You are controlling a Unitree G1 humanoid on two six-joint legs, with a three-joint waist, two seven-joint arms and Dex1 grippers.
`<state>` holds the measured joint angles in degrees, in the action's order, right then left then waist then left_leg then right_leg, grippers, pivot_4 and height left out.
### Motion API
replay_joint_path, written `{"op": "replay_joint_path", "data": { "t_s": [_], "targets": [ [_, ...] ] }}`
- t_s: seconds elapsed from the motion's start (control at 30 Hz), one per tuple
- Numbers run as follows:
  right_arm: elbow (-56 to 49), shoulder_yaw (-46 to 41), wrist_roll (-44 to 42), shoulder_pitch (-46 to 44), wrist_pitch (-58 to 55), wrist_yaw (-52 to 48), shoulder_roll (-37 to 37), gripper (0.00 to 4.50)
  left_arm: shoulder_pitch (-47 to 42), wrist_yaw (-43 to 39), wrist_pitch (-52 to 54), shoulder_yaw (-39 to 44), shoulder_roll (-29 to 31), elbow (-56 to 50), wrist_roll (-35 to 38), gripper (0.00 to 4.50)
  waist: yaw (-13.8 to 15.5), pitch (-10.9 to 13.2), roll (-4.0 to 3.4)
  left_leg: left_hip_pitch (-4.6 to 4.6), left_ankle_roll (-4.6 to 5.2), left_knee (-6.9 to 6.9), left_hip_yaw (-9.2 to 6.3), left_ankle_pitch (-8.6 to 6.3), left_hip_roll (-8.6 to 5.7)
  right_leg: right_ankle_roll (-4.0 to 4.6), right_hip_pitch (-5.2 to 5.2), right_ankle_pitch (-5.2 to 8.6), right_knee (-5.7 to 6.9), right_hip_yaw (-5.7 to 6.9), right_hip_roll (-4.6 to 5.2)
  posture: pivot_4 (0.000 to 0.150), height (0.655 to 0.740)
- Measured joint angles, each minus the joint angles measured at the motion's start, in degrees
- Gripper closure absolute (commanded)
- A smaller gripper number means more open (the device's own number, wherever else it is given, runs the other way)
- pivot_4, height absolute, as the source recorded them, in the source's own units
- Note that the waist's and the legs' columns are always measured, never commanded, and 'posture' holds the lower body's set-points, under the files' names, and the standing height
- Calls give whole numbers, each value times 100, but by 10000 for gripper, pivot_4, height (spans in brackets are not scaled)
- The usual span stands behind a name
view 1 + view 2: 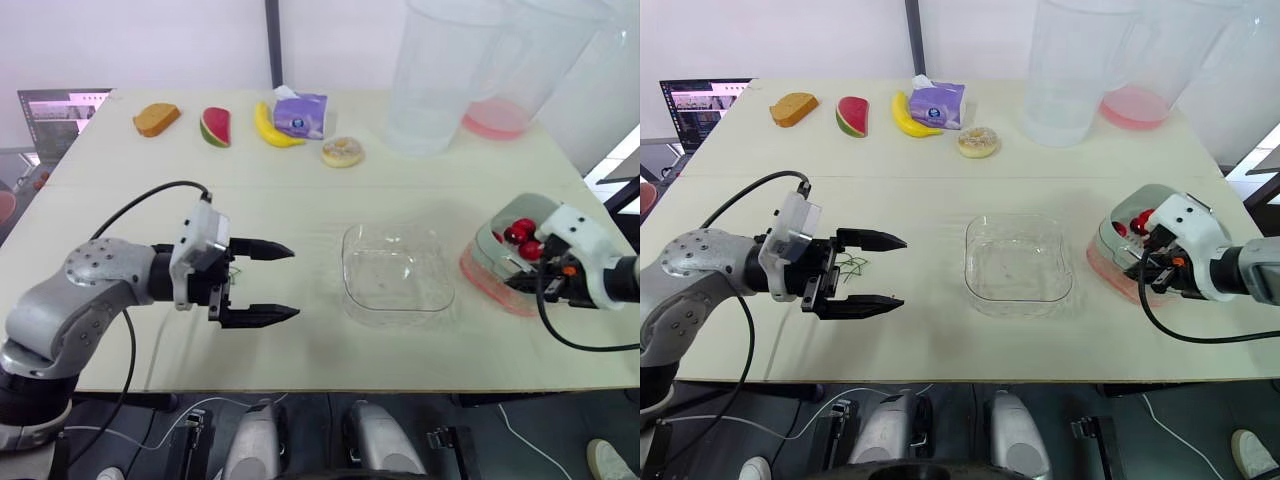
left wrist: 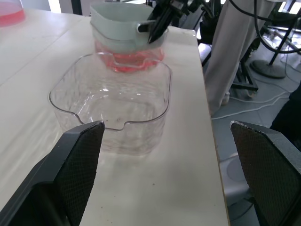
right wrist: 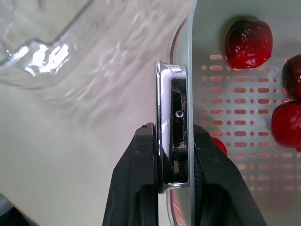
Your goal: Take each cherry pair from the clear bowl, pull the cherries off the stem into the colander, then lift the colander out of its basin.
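Risks first. The right gripper (image 3: 173, 136) is pinching the colander (image 1: 520, 207) by one small handle tab (image 3: 175, 94) on its rim, so any lift is going to load that single edge.

Judged most likely failure: the colander tipping away from the held side as it rises. The cherries (image 3: 249, 37) are lying loose on the slotted floor and could roll to the low side or over the rim.

Second risk: the tab is looking smooth and shiny, so it may slide out from between the fingers (image 3: 136, 179) under the weight.

Third risk: the colander is sitting nested in the pink basin (image 1: 488, 278). If the fit is tight, the basin may come up with it, or drag across the table (image 1: 300, 190) into the clear bowl (image 1: 975, 285) standing just beside it.

Gripper state:
- **Right gripper:** it is clamping narrow on the tab, one finger pressing each face.
- **Left gripper** (image 1: 294, 282): it is standing wide open and gripping nothing. It is hovering over the table to the left of the clear bowl, apart from it. Bare green stems (image 1: 852, 265) are lying on the table beneath it.

Task things: the clear bowl is looking empty. The cherries are resting in the colander, and the colander is sitting in its basin, not yet lifted
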<state>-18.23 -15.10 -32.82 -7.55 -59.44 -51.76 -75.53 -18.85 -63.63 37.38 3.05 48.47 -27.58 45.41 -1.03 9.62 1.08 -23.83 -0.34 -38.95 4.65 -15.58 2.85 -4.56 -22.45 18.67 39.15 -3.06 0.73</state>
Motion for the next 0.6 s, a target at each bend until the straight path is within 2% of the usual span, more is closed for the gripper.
{"op": "replay_joint_path", "data": {
  "t_s": [0.6],
  "targets": [
    [-257, -334, 54, 90, -217, -187, -51, 42579, -148, -44, 1, -35, -3, 44, -70, 0, 9, 0, 0, 0, 0, 1, 1, 0, 0, 0, -1, 0, 0, 0, 1, 1500, 7400]
  ]
}}
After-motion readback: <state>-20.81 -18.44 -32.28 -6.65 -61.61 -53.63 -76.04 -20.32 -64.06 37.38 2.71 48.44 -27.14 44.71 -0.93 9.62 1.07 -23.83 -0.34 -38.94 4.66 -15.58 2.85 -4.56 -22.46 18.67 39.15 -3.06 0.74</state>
